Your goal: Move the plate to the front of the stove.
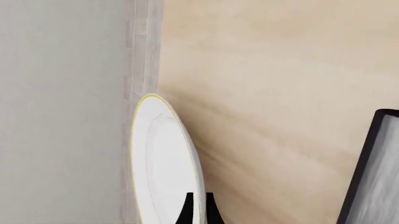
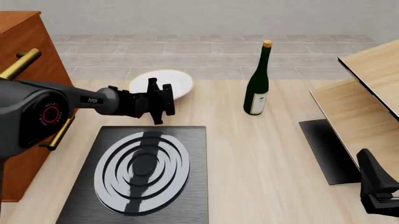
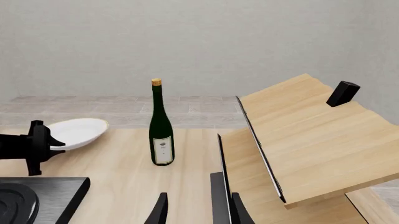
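The white plate with its thin gold rim hangs tilted above the back of the table, beyond the stove. My left gripper is shut on the plate's near rim. In the left wrist view the plate shows edge-on, with the black fingertips pinching its rim and a corner of the stove off to one side. The right wrist view shows the plate held clear of the tabletop. My right gripper sits low at the near right, open and holding nothing.
A green wine bottle stands upright to the right of the plate. A wooden cabinet with brass handles is at the left. A wooden shelf unit and a plain black mat are at the right.
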